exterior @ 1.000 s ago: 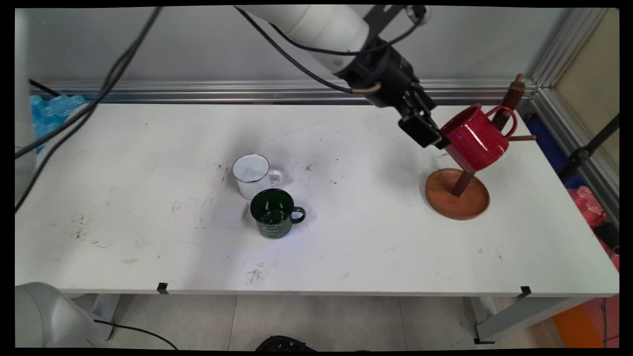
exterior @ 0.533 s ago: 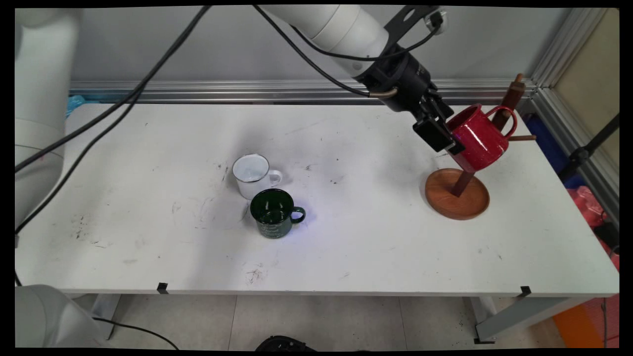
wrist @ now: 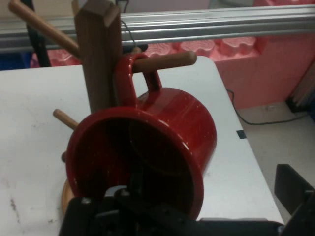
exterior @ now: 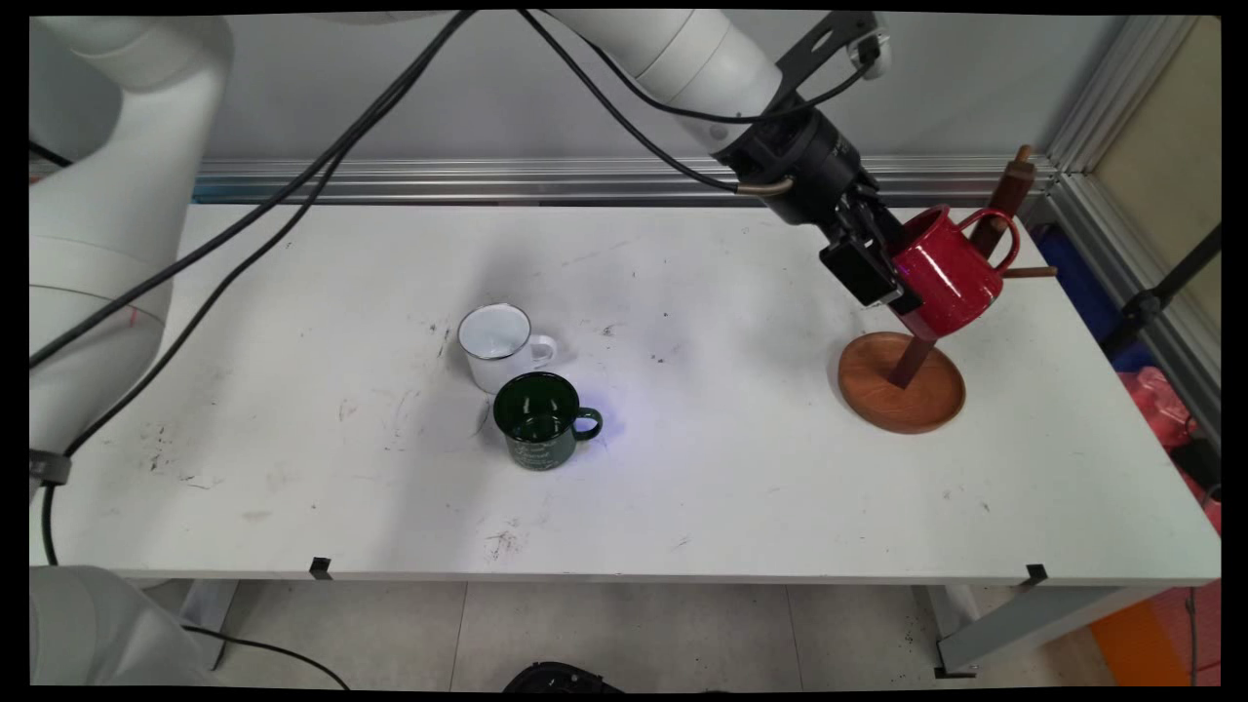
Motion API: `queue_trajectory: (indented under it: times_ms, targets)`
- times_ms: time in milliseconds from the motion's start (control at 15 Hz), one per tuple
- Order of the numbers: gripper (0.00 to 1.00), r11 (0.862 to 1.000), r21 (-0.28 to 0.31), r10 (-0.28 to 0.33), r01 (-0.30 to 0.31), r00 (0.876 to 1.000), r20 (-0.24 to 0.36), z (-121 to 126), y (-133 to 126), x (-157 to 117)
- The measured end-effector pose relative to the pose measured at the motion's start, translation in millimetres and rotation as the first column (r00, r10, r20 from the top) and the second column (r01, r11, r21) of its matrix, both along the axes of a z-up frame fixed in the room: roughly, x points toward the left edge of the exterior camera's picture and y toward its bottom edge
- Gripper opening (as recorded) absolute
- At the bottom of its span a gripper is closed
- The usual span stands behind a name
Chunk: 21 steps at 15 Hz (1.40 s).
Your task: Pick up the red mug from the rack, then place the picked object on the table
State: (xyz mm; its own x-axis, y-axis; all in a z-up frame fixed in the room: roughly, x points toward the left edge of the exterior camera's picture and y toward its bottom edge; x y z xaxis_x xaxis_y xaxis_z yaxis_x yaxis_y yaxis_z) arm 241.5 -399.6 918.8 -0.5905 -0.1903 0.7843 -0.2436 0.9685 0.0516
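Observation:
A red enamel mug (exterior: pixel 954 278) hangs by its handle on a peg of the wooden mug tree (exterior: pixel 902 390), tilted with its mouth toward the arm. My gripper (exterior: pixel 882 283) is at the mug's rim and open. In the hand view the red mug (wrist: pixel 167 123) fills the middle, its handle hooked over a peg of the tree's post (wrist: pixel 98 54). One finger reaches inside the mug's mouth; the other finger (wrist: pixel 295 189) stands well outside its wall at the right. My gripper (wrist: pixel 212 177) straddles that wall without closing on it.
A white mug (exterior: pixel 497 343) and a dark green mug (exterior: pixel 539 421) stand side by side near the table's middle. The tree stands near the table's right end, with other pegs sticking out of its post. Black cables hang from the arm.
The gripper has moved right and slightly down, from just short of the red mug's rim to straddling it. The mug still hangs on its peg.

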Motion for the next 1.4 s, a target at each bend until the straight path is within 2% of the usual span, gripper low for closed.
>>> queue_trajectory:
  times_ms: [533,600,1400]
  targets:
    - [1.00,0.998,0.010,-0.055,0.055,0.998,-0.010,-8,-13,-8]
    - [0.00,0.998,0.011,-0.059,0.059,0.998,-0.011,-9,-14,-8]
    - [0.00,0.995,0.031,-0.089,0.090,0.996,-0.023,-10,-19,-12]
